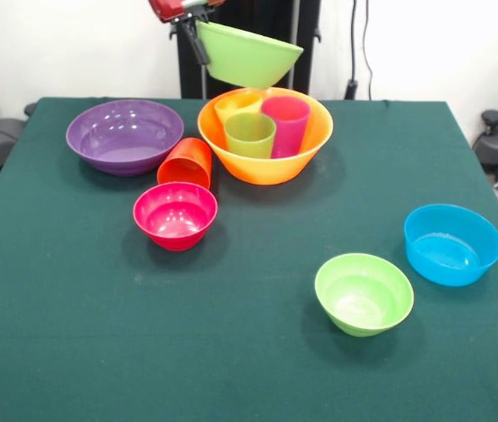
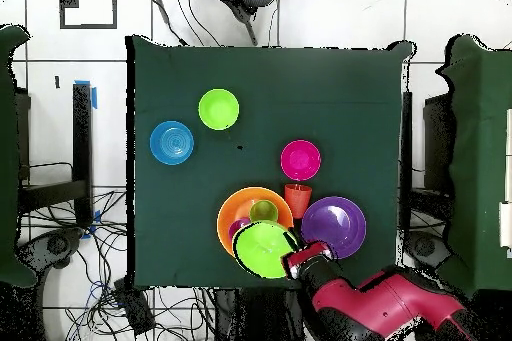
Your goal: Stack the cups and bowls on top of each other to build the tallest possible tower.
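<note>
Claw [image 1: 198,33] clamped on rim of large light-green bowl [image 1: 249,54], held tilted above large orange bowl [image 1: 266,158] near surface's [image 1: 249,369] far edge; yellow [image 1: 236,105], light-green [image 1: 250,134] and magenta [image 1: 285,123] cups inside it. Orange-red cup [image 1: 185,163] lies beside it, touching purple bowl [image 1: 126,136]. Pink-red bowl [image 1: 176,215] just in front of that cup. Small green bowl [image 1: 364,294] and blue bowl [image 1: 452,244] stand apart toward another edge.

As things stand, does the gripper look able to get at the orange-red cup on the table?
Probably not yet: the gripper already holds the large light-green bowl above the orange bowl. The orange-red cup is uncovered but wedged between the purple bowl and pink-red bowl.
</note>
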`<action>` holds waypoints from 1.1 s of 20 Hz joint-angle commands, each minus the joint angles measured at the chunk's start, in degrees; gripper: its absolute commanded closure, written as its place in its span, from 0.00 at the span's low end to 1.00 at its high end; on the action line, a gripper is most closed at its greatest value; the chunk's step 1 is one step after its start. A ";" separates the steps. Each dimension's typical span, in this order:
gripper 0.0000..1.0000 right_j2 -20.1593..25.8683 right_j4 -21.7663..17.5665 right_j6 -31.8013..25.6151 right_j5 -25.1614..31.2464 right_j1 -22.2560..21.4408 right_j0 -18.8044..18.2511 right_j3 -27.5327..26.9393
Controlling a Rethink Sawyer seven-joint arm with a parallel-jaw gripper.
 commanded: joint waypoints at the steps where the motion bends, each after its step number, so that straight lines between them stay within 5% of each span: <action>1: 1.00 -0.89 -3.31 2.49 -0.86 5.89 2.99 -3.91; 10: 1.00 -4.65 -3.34 2.70 -4.52 4.67 4.94 -4.83; 22: 1.00 -3.67 -7.30 0.73 -5.20 4.73 3.58 -6.60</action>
